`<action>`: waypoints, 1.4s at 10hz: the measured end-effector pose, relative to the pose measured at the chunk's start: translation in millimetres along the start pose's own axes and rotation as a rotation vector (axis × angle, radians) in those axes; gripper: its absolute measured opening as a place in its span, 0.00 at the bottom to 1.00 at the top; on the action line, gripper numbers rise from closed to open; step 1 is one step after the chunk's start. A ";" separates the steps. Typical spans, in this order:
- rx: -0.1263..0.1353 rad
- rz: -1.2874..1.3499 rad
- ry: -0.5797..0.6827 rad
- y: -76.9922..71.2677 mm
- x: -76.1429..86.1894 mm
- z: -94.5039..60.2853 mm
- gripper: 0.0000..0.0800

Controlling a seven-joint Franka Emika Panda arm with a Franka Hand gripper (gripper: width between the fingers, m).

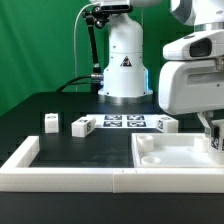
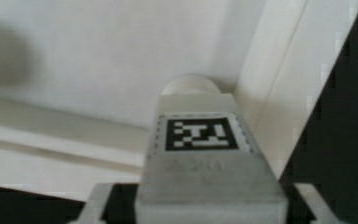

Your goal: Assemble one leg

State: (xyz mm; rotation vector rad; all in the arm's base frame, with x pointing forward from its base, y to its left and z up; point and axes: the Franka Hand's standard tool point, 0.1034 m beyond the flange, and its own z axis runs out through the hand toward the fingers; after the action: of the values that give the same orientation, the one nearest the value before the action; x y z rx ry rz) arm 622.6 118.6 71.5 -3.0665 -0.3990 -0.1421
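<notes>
One leg sits clamped in my gripper, a finger pressed against each side, its tag facing the wrist camera and its rounded tip at the panel near the raised edge. On the exterior view I see the gripper down at the panel's corner on that view's right. Three more legs lie on the black table beside the marker board, well apart from the panel.

Marker board behind panel; loose legs flank board.
</notes>
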 end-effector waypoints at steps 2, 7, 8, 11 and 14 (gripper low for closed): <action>0.000 0.027 0.000 0.0 0.0 0.0 0.36; 0.016 0.519 0.025 3.1 0.5 -0.1 0.36; 0.023 0.658 0.037 3.7 0.8 0.1 0.36; 0.018 0.985 0.041 3.5 0.1 0.4 0.37; 0.027 1.341 0.022 1.3 -2.0 0.5 0.37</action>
State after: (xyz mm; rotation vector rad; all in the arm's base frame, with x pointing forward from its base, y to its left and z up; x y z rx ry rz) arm 621.0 116.9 70.7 -2.5887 1.5554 -0.0913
